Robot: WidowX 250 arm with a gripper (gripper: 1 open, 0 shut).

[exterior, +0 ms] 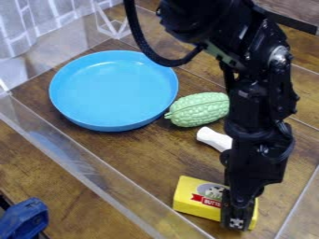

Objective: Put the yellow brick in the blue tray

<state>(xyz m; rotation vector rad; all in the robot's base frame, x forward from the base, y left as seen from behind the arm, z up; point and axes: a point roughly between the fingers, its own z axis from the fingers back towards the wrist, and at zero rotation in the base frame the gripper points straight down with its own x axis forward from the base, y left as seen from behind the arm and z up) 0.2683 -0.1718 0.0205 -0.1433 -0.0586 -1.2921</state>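
Camera view, lower right: the gripper stands straight down over the yellow brick, jaws apparently astride it, though I can't tell if they're clamped. Next, I'd say: squeeze, lift, carry to the blue tray at upper left.

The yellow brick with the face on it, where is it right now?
The yellow brick lies at the bottom right of the camera view, on the wooden table right under the end effector, below the green gourd.
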